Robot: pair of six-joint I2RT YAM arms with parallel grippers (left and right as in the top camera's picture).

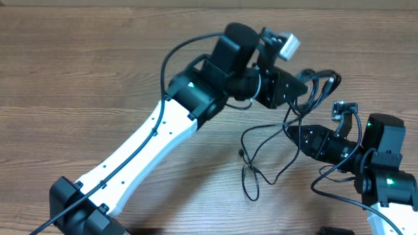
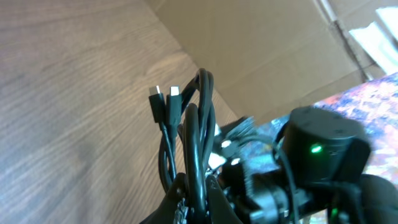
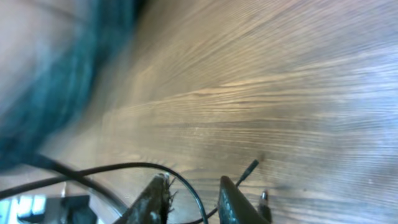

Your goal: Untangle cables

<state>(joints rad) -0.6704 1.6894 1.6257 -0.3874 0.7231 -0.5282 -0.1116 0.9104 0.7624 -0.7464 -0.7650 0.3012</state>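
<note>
- The cables (image 2: pixel 200 124) were bunched together in several overlapping loops, so I judged the untangling barely begun.
- The left tool (image 2: pixel 196 194) was pressed together on that bundle, holding it above the worktop (image 1: pixel 92 71). Two silver-tipped plug ends (image 2: pixel 174 93) stuck up beside it.
- Loose strands trailed from the bundle down onto the worktop between the arms.
- The right tool (image 3: pixel 194 202) was spread, a thin strand crossing its gap and nothing pinched.
- Left to do, by my reading: pull each cord free and lay them apart.
</note>
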